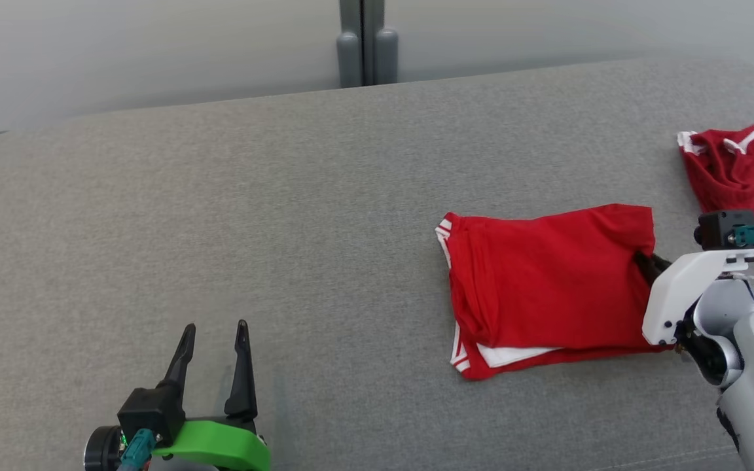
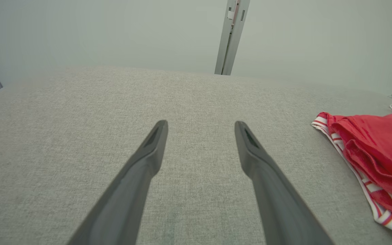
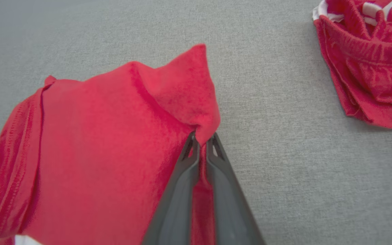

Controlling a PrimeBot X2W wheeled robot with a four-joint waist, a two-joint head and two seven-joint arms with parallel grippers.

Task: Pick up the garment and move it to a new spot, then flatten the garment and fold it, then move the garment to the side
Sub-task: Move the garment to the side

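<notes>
Garment (image 1: 547,281) pinched by right pincer (image 3: 201,143); second red garment (image 1: 740,167) near.

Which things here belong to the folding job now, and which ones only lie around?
In the job: folded red garment, its edge pinched by the right gripper; grey padded surface under it.
Lying about: crumpled red garment at the far right; grey post behind; left gripper, open, idle.

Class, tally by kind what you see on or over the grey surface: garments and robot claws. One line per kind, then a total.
Red garments: 2, the folded garment and the crumpled garment
Claws: 2, the left claw and the right claw
Total: 4
</notes>
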